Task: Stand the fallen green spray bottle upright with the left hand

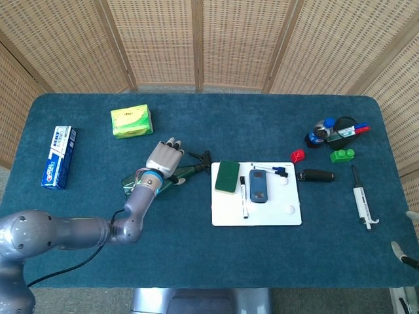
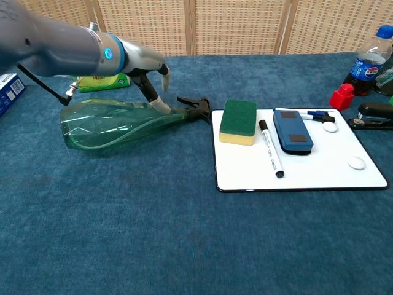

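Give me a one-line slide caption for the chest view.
Left hand reaches down onto the neck of the fallen translucent green plastic spray bottle, beside a white rectangular board.

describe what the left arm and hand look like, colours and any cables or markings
The left arm is smooth, rounded silver-grey metal. At the wrist sits a blue ring with a small glowing light. A thin black cable runs along it. The left hand is pale grey-white with black parts between its light fingers.
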